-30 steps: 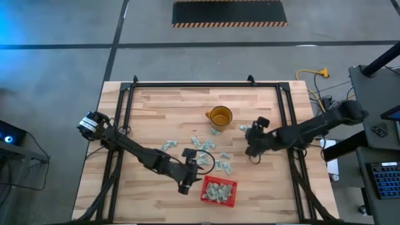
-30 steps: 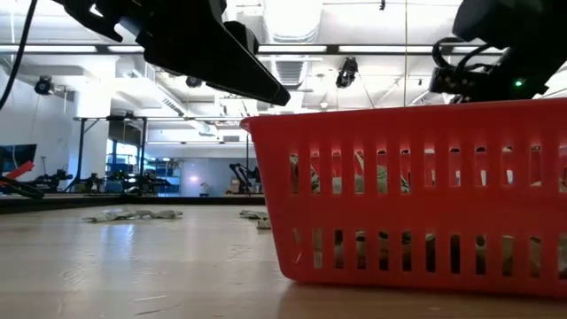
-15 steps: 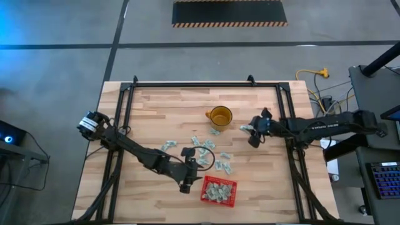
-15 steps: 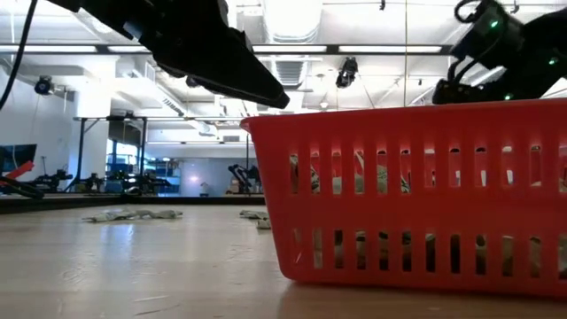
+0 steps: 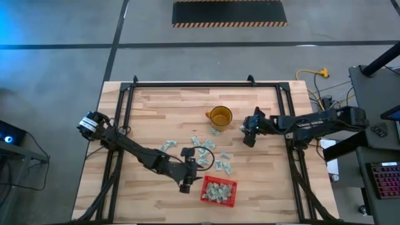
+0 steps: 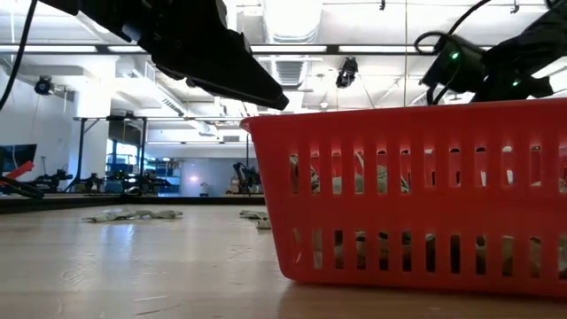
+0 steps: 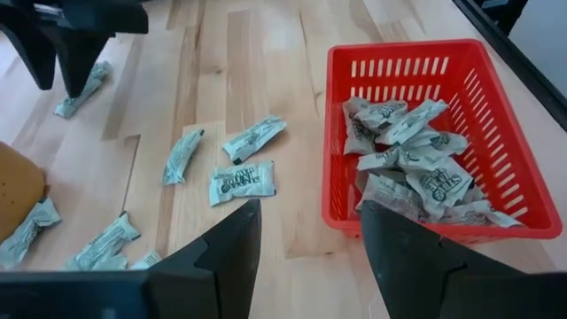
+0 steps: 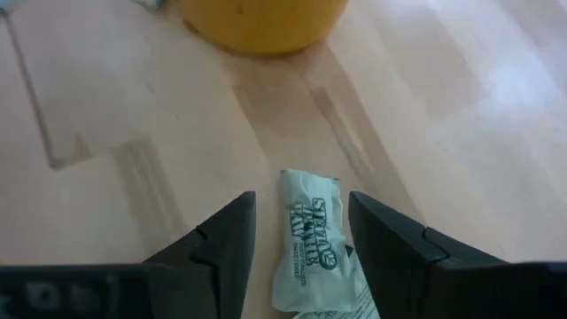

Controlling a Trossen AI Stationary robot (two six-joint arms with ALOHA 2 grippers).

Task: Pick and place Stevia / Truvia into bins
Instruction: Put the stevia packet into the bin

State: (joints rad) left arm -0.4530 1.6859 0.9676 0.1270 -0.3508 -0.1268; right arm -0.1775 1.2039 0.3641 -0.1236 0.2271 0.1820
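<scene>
Right tool (image 5: 249, 135) hangs low over the wooden worktop (image 5: 162, 106) just right of the amber mug (image 5: 220, 116), fingers spread, with one Stevia packet (image 8: 308, 237) lying flat between them; a second packet edge shows just beside it. Left tool (image 5: 186, 182) sits just left of the red basket (image 5: 219, 190) at the worktop's front, fingers apart and nothing held. The basket holds a heap of packets (image 7: 409, 164), several layers deep. Loose packets (image 5: 209, 152) lie scattered on the worktop between the mug and the basket; two (image 7: 241, 182) lie close to the basket's back wall, not touching it.
</scene>
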